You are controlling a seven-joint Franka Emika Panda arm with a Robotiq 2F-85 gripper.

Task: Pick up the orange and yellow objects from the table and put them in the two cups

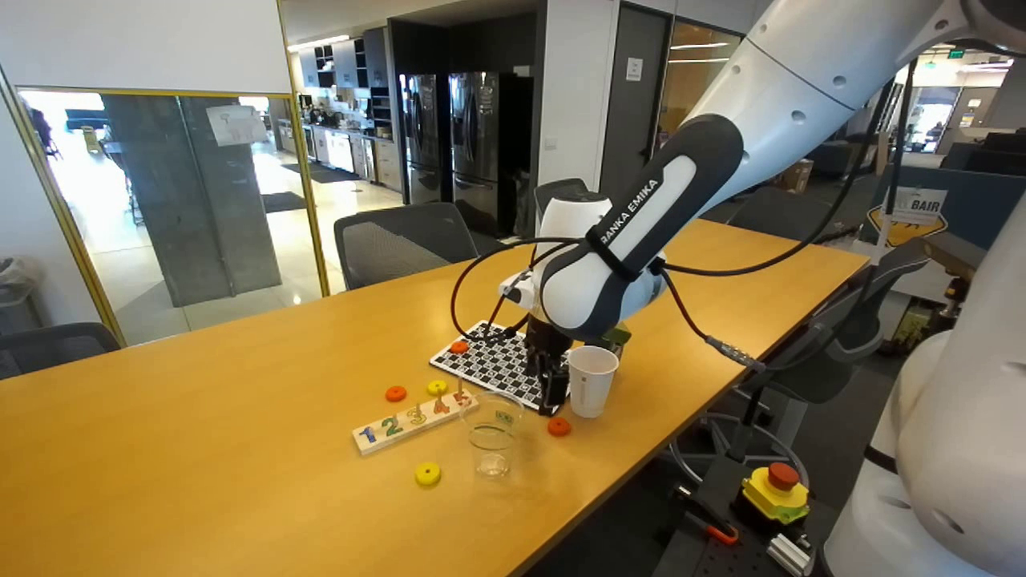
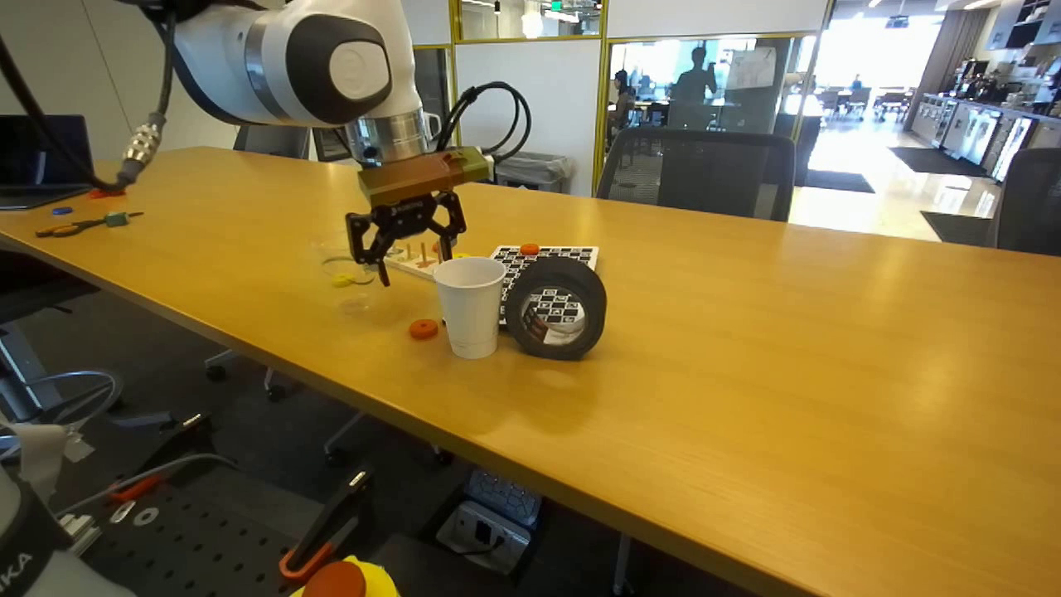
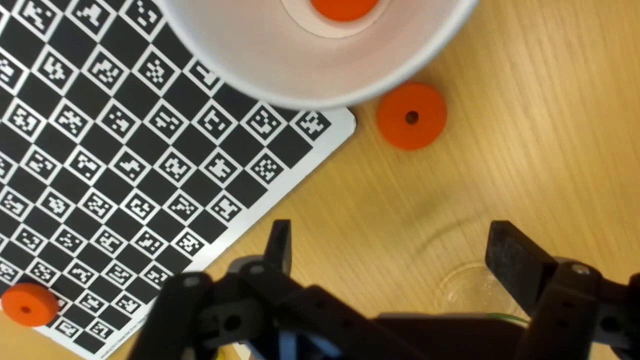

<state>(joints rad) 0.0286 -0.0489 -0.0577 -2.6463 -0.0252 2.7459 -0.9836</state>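
The hand point(image 3: 391, 245) hangs over the table point(image 3: 565, 130), its two fingers spread well apart, bare wood showing between them; ahead of them in the wrist view lies an orange disc point(image 3: 399, 120), just beside the white cup point(image 3: 320, 75); the upper edge cuts off that cup and the second orange disc point(image 3: 345, 7) inside it; left of the hand there, the checkered board point(image 3: 150, 165), also cut off, bears a third orange disc point(image 3: 31, 297); the hand partly covers the clear cup point(image 3: 467, 292); in an exterior view a yellow disc point(image 1: 426, 480) lies past the clear cup from the hand, whose dark fingers overlap and are hard to tell apart; a second yellow disc point(image 1: 437, 389) and a fourth orange disc point(image 1: 395, 394) lie near the number board point(image 1: 386, 443); in an exterior view a tape roll point(image 2: 554, 272) stands across the white cup from the hand.
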